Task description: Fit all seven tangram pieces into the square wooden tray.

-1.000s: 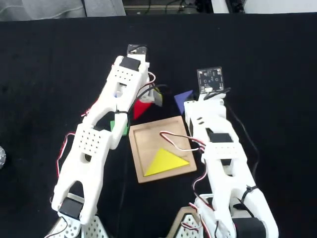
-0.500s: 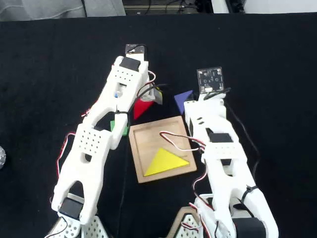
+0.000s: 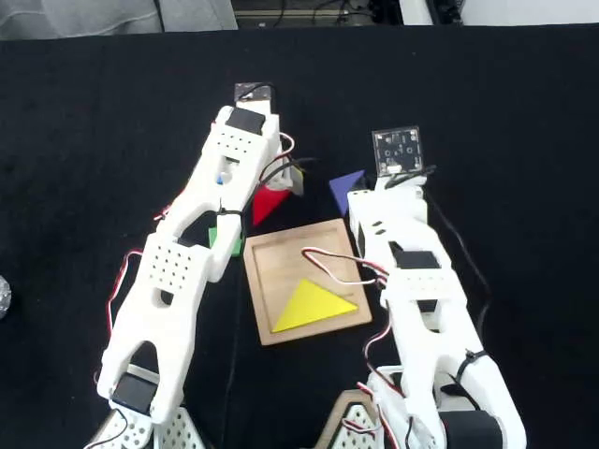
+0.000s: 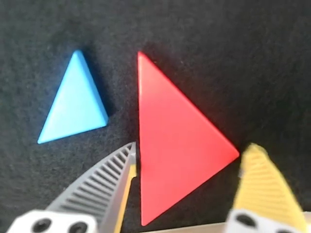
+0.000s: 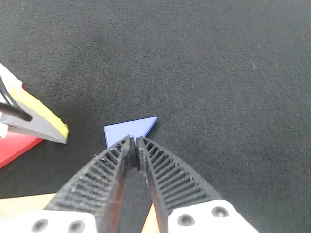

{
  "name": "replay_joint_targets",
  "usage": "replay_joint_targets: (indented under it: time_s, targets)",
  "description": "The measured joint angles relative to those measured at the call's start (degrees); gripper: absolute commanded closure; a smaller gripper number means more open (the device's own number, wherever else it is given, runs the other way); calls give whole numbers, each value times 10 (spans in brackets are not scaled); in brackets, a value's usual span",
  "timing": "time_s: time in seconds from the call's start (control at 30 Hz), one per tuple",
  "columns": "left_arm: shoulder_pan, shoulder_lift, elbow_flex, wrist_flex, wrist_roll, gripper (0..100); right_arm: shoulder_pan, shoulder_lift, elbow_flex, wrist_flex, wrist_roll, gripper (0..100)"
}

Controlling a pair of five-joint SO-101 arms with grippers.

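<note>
The square wooden tray (image 3: 281,257) lies between the two arms and holds a yellow triangle (image 3: 312,304). Just beyond its far edge a large red triangle (image 4: 175,150) lies flat, and my left gripper (image 4: 192,147) stands open with one finger on each side of it. A light blue triangle (image 4: 75,104) lies close beside the red one. My right gripper (image 5: 132,141) is shut on nothing, its tips over the near edge of a dark blue triangle (image 5: 133,127). In the high view that dark blue triangle (image 3: 346,184) lies past the tray's far right corner.
A green piece (image 3: 225,238) peeks out from under the left arm at the tray's left side. The left gripper's yellow finger (image 5: 36,119) reaches close to the right gripper. Black cloth covers the whole table, with open room far left and far right.
The left arm has edged slightly away from the tray over the red triangle. The right arm has kept still.
</note>
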Motion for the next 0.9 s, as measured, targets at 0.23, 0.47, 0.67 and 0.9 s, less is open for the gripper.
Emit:
replay_joint_targets:
  time_s: [0.23,0.47,0.67,0.9]
  targets:
    - [0,0,-3,0,6,609,0,0,0,0,0,983]
    - [-3,8,-29,-1,29,609,0,0,0,0,0,983]
    - [-4,8,-29,-8,28,609,0,0,0,0,0,983]
    - [-4,8,-30,-6,-2,609,0,0,0,0,0,983]
